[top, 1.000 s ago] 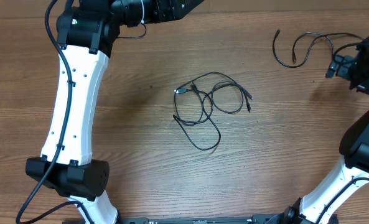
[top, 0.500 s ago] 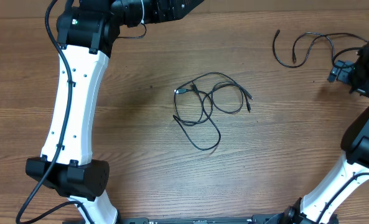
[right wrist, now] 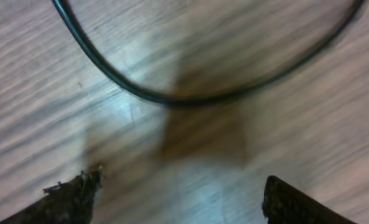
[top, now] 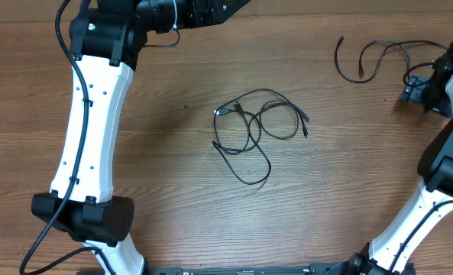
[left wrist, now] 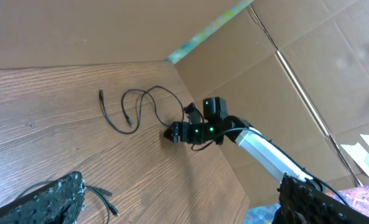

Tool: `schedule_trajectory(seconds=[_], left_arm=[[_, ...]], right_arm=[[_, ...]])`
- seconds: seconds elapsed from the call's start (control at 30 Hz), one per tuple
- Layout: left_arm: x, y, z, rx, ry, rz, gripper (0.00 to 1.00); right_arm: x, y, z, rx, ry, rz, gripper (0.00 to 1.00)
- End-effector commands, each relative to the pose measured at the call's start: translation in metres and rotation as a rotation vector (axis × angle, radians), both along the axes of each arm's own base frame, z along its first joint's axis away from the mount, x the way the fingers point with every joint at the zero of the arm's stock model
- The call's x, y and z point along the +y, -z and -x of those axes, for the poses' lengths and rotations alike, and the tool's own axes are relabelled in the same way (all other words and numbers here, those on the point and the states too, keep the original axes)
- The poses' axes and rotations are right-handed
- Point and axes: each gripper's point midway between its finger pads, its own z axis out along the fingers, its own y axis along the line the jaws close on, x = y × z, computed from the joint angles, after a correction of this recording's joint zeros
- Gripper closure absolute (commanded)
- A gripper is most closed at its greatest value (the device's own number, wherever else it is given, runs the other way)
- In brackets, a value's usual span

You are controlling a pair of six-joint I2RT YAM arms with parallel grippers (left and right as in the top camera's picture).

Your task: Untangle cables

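Shows a tangle of thin black cables (top: 250, 127) lying mid-table (top: 173, 191), plus 1 loose cable (top: 385, 43) near the far right corner. Places the right gripper (top: 413, 90) just beside it, jaws apart, empty. Shows the left gripper (left wrist: 184, 202) spread wide, empty.

A brown wood-grain table (left wrist: 41, 106) spreads out between and ahead of the left jaws. Past its far edge, ahead and to the right of them, stand creased cardboard panels (left wrist: 277, 93), one with a strip of multicoloured tape (left wrist: 212, 28) along its upper edge. The same tabletop, blurred, fills the whole gap between the right jaws, with a dark shadow patch (right wrist: 203, 134) just ahead of them, about midway.
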Motion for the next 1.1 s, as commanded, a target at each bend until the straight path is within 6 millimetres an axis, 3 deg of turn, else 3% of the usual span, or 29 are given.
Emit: schedule_trajectory(seconds=[0.0,0.13,0.67,1.07], left_arm=[[0.001,-0.002,-0.001,-0.016,-0.001,-0.004,0.00],[0.001,-0.002,-0.001,-0.016,-0.001,-0.004,0.00],[0.001,-0.002,-0.001,-0.016,-0.001,-0.004,0.00],[0.001,-0.002,-0.001,-0.016,-0.001,-0.004,0.00]], right_arm=[[0.004,0.015,-0.006,-0.019,-0.014,-0.038,0.17],[0.000,0.024,-0.012,-0.036,-0.014,-0.028,0.11],[-0.018,0.061,-0.028,-0.090,0.001,0.001,0.09],[-0.044,0.054,-0.062,-0.255,0.007,0.082,0.10]])
